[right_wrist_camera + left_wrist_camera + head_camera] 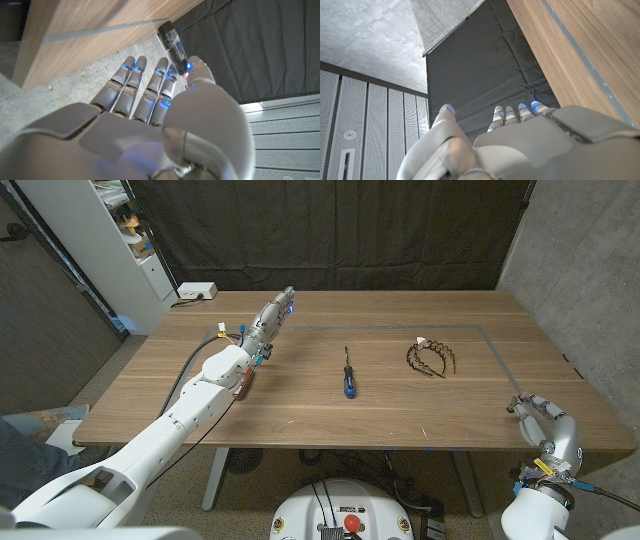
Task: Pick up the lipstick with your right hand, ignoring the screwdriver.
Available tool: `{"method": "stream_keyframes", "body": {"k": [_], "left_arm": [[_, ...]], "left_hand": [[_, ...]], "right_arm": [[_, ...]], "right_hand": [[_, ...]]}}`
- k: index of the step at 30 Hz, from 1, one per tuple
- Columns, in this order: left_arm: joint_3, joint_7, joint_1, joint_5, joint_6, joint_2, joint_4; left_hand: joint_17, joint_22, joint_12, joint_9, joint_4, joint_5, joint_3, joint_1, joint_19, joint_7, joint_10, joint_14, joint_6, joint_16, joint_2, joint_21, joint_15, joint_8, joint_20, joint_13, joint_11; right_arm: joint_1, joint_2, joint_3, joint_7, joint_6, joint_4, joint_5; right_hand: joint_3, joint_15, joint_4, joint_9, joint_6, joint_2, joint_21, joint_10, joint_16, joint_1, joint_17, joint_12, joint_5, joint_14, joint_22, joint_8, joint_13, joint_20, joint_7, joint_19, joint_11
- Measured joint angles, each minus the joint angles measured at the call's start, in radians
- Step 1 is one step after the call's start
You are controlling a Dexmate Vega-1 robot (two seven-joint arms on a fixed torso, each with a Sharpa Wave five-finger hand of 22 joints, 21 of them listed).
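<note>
The lipstick (175, 42), a dark slim tube, is pinched at its near end between the thumb and the neighbouring finger of my right hand (150, 100), whose other fingers stretch out straight. The tube sticks out past the fingertips, off the wood. In the head view my right hand (540, 418) hovers over the table's front right corner, with the lipstick (514, 406) a small dark tip at its fingers. The screwdriver (347, 375), blue-handled, lies mid-table, far to the left of that hand. My left hand (272, 315) reaches over the back left of the table, fingers straight and holding nothing (520, 135).
A black toothed headband (431, 358) lies right of the screwdriver. A white box (195, 291) sits at the table's (400, 420) back left corner, beside a white shelf (120, 240). A dark curtain hangs behind, and a concrete wall stands to the right.
</note>
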Motion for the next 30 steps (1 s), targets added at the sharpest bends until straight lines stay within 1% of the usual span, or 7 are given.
{"method": "stream_keyframes", "body": {"k": [12, 13, 15, 21, 25, 26, 30], "left_arm": [[-0.006, -0.008, 0.002, -0.008, -0.015, -0.001, 0.011], [-0.007, -0.01, 0.003, -0.009, -0.017, -0.001, 0.012], [-0.007, -0.012, 0.003, -0.011, -0.019, -0.001, 0.012], [-0.011, -0.018, 0.007, -0.016, -0.027, -0.001, 0.022], [-0.011, -0.022, 0.007, -0.019, -0.032, -0.001, 0.022], [-0.014, -0.023, 0.008, -0.02, -0.033, -0.001, 0.03], [-0.016, -0.028, 0.008, -0.022, -0.039, -0.001, 0.035]], "left_hand": [[0.0, 0.0, 0.0, 0.0, 0.0, 0.0, 0.0, 0.004, 0.0, 0.0, 0.0, 0.0, 0.0, 0.0, 0.004, 0.0, 0.0, 0.0, 0.0, 0.0, 0.0], [0.0, 0.0, 0.0, 0.0, 0.0, 0.0, 0.0, 0.004, 0.0, 0.0, 0.0, 0.0, 0.0, 0.0, 0.004, 0.0, 0.0, 0.0, 0.0, 0.0, 0.0], [0.0, 0.0, 0.0, 0.0, -0.001, 0.0, -0.001, 0.004, 0.0, 0.0, 0.0, 0.0, 0.0, 0.0, 0.004, 0.0, 0.0, 0.0, 0.0, 0.0, 0.0], [0.0, 0.0, 0.0, 0.0, -0.003, 0.0, -0.003, 0.004, 0.0, 0.0, 0.0, 0.0, 0.0, 0.0, 0.004, 0.0, 0.0, 0.0, 0.0, 0.0, 0.0], [0.0, 0.0, 0.0, 0.0, -0.003, 0.0, -0.003, 0.004, 0.0, 0.0, 0.0, 0.0, 0.0, 0.0, 0.004, 0.0, 0.0, 0.0, 0.0, 0.0, 0.0], [0.0, 0.0, 0.0, 0.0, -0.003, 0.0, -0.003, 0.004, 0.0, 0.0, 0.0, 0.0, 0.0, 0.0, 0.004, 0.0, 0.0, 0.0, 0.0, 0.0, 0.0], [0.0, 0.0, 0.0, 0.0, -0.003, 0.0, -0.003, 0.004, 0.0, 0.0, 0.0, 0.0, 0.0, 0.0, 0.004, 0.0, 0.0, 0.0, 0.0, 0.0, 0.0]], "right_arm": [[-0.013, 0.004, 0.017, 0.018, -0.02, -0.056, -0.013], [-0.015, 0.005, 0.02, 0.037, -0.027, -0.063, -0.017], [-0.016, 0.005, 0.021, 0.037, -0.027, -0.067, -0.017], [-0.016, 0.008, 0.029, 0.066, -0.027, -0.091, -0.017], [-0.015, 0.008, 0.033, 0.066, -0.027, -0.103, -0.017], [-0.014, 0.009, 0.035, 0.086, -0.027, -0.107, -0.017], [-0.011, 0.01, 0.039, 0.099, -0.028, -0.122, -0.02]], "right_hand": [[-0.004, 0.0, 0.004, 0.0, 0.0, 0.0, 0.0, 0.005, -0.005, 0.0, 0.002, -0.008, -0.002, 0.0, 0.005, -0.007, 0.0, 0.0, 0.0, 0.0, -0.005], [-0.004, 0.0, 0.004, 0.0, 0.0, 0.0, 0.0, 0.005, -0.008, 0.0, 0.002, -0.008, -0.002, 0.0, 0.005, -0.007, 0.0, 0.0, 0.0, 0.0, -0.005], [-0.004, 0.0, 0.004, 0.0, 0.0, 0.006, 0.0, 0.005, -0.008, -0.006, 0.002, -0.008, -0.002, 0.0, 0.005, -0.007, 0.0, 0.0, 0.0, 0.0, -0.005], [-0.004, 0.0, 0.004, 0.0, 0.0, 0.006, 0.0, 0.005, -0.008, -0.006, 0.002, -0.008, -0.01, 0.0, 0.005, -0.011, 0.0, 0.0, 0.0, 0.0, -0.005], [-0.004, 0.0, 0.004, 0.0, 0.0, 0.006, 0.0, 0.005, -0.008, -0.006, 0.002, -0.008, -0.01, 0.0, 0.005, -0.011, 0.0, 0.0, 0.0, 0.0, -0.005], [-0.004, 0.0, 0.004, 0.0, 0.0, 0.006, 0.0, 0.005, -0.008, -0.006, 0.002, -0.008, -0.01, 0.0, 0.005, -0.011, 0.0, 0.0, 0.0, 0.0, -0.005], [-0.004, 0.0, 0.004, 0.002, 0.0, 0.006, 0.0, 0.005, -0.008, -0.006, 0.002, -0.015, -0.01, 0.0, 0.005, -0.011, 0.0, 0.0, 0.0, 0.0, -0.005]]}}
